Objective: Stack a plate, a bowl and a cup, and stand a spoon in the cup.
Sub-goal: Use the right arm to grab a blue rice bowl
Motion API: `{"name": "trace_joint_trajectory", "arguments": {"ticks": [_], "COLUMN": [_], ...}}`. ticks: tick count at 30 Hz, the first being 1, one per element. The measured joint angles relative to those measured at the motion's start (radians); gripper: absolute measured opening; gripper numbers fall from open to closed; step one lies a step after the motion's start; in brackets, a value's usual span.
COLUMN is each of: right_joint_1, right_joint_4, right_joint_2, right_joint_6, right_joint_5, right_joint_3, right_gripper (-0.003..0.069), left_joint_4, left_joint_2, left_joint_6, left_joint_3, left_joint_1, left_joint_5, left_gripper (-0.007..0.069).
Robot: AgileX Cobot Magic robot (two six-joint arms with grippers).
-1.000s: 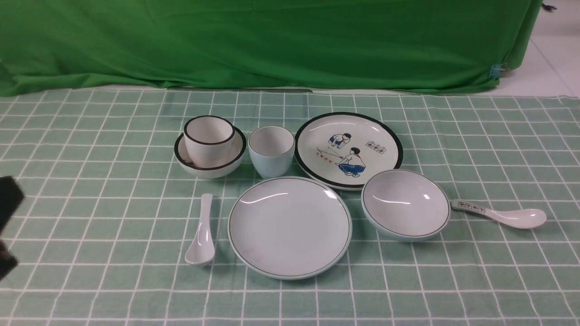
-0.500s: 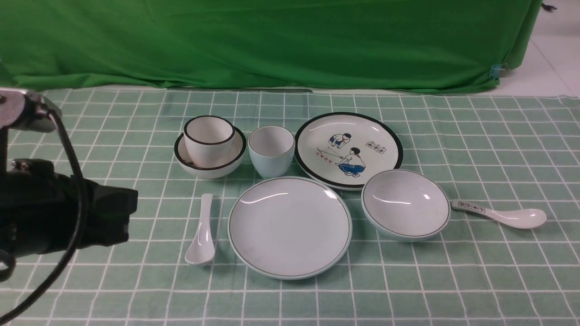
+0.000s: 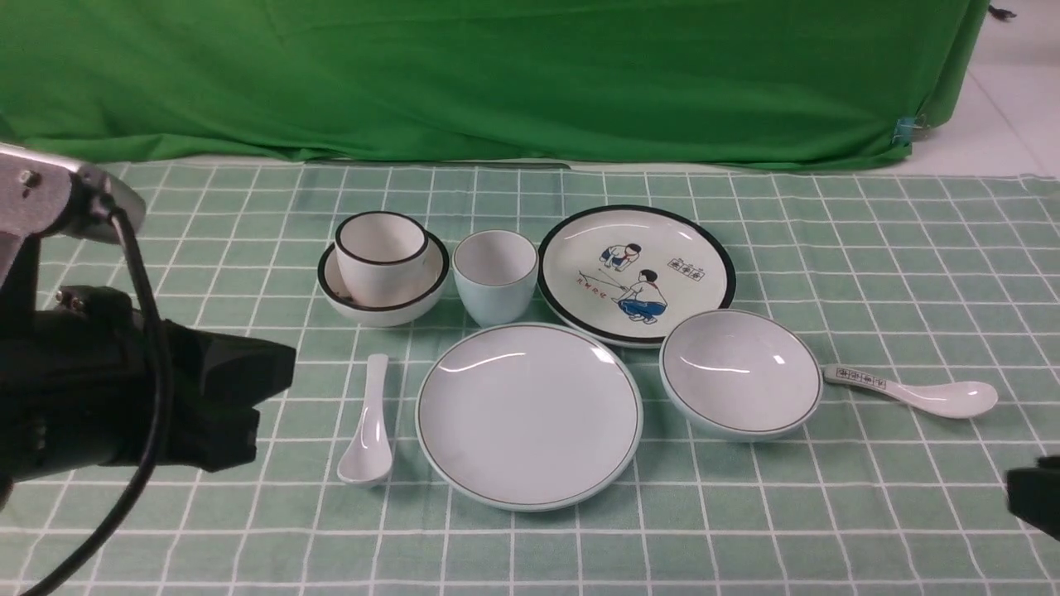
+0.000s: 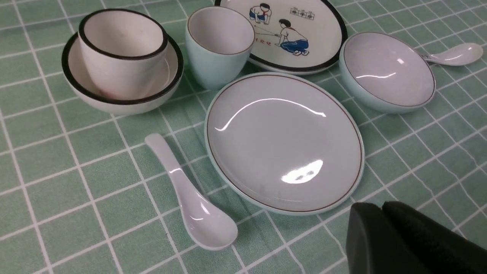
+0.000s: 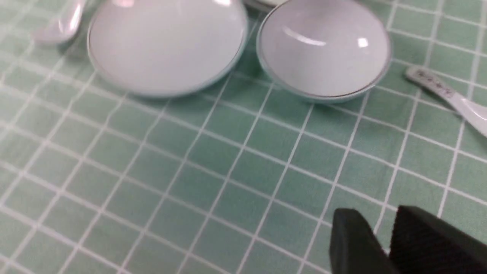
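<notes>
The plain plate (image 3: 530, 414) (image 4: 283, 140) lies on the checked cloth at the near middle. To its right sits the shallow bowl (image 3: 741, 372) (image 5: 323, 45). The pale blue cup (image 3: 495, 277) (image 4: 218, 45) stands upright behind the plate. The plain white spoon (image 3: 368, 422) (image 4: 190, 198) lies left of the plate. My left gripper (image 3: 269, 389) (image 4: 380, 207) hovers left of the spoon, shut and holding nothing. My right gripper (image 3: 1035, 497) (image 5: 376, 215) is at the near right, short of the bowl, its jaws slightly apart and empty.
A black-rimmed cream cup sits inside a black-rimmed bowl (image 3: 383, 294) at the back left. A cartoon plate (image 3: 636, 273) lies behind the bowl. A spoon with a printed handle (image 3: 911, 391) (image 5: 445, 93) lies right of the bowl. A green backdrop (image 3: 497, 74) hangs behind.
My left arm has swung in from the left edge toward the plain spoon. The right gripper has come into the front view at the lower right. No dish has moved.
</notes>
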Motion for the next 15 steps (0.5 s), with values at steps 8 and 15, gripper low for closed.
{"name": "trace_joint_trajectory", "arguments": {"ticks": [8, 15], "right_joint_1": [0.014, -0.015], "right_joint_4": [-0.009, -0.009], "right_joint_2": [0.436, 0.702], "right_joint_6": [-0.224, -0.339], "right_joint_5": [0.067, 0.051], "right_joint_3": [-0.239, -0.323], "right_gripper": [0.0212, 0.0325], "left_joint_4": [0.016, 0.016], "left_joint_2": [-0.157, -0.338], "left_joint_6": [0.015, 0.016], "left_joint_3": [0.0, -0.001], "left_joint_1": [-0.004, -0.012], "left_joint_5": [0.088, 0.208], "left_gripper": [0.0017, 0.0017]}}
